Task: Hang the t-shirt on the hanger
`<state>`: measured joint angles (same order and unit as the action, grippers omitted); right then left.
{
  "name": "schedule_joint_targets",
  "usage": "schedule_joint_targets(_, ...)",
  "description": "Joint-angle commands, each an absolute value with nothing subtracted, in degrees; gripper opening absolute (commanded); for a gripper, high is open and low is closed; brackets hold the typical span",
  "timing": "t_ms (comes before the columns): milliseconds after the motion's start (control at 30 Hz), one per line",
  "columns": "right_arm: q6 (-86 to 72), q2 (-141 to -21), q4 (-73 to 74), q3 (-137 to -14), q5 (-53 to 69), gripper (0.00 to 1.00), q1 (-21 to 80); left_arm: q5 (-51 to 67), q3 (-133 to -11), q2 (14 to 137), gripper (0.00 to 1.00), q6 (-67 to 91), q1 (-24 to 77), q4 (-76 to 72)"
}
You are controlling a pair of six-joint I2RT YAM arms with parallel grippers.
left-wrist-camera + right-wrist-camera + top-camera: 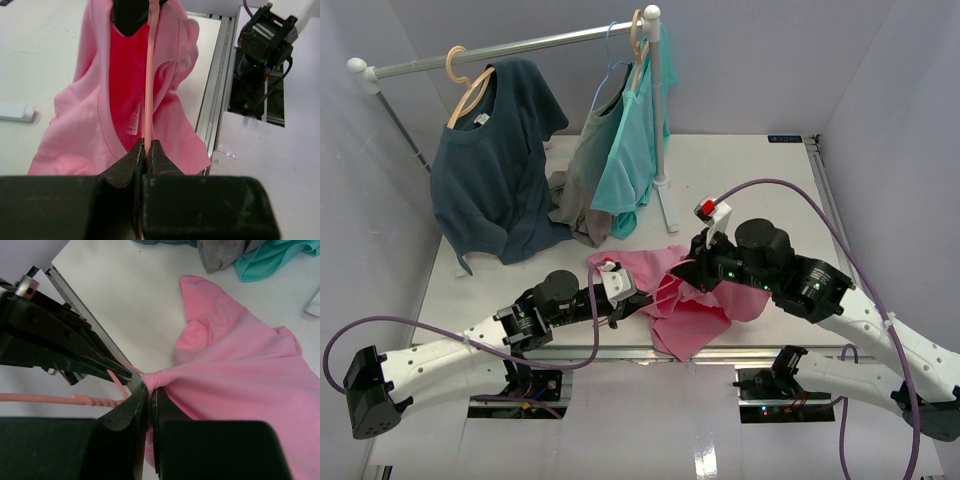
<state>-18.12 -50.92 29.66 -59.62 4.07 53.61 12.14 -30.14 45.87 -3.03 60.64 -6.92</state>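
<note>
Clamped in the left tool (146, 145) at bottom centre, the hanger (149, 75) runs up into the t-shirt (85, 120) on the bench (40, 60); the right tool (150, 387) pinches a thin fold that could slip.

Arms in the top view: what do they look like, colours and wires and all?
Left arm and right arm: white links, black joints. A purple cable loops off each. Fingers are black and tapered. Green lights dot the right wrist.
</note>
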Motion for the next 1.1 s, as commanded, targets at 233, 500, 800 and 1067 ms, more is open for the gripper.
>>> schedule_joint_targets(233,-19.76,-48.81,30.71,-62.57,-14.52,0.38,61.79,11.83,-24.06,38.49,0.00,-1.24,60.73,-19.74)
schedule_joint_targets(500,-17.58,-47.73,32.08,-64.78,-11.34,0.54,61.79,10.63,-19.42,37.97,0.00,1.32,60.73,-27.16)
schedule_joint_targets(800,-5.07,-43.00,28.88,-64.44,-7.21,0.69,61.84,9.03,-14.44,34.68,0.00,2.65,60.73,-32.18)
schedule_joint_targets(1067,14.59,-39.40,24.74,-58.31,4.11,0.69,61.79,10.05,-14.50,30.19,0.00,3.58,60.73,-28.06)
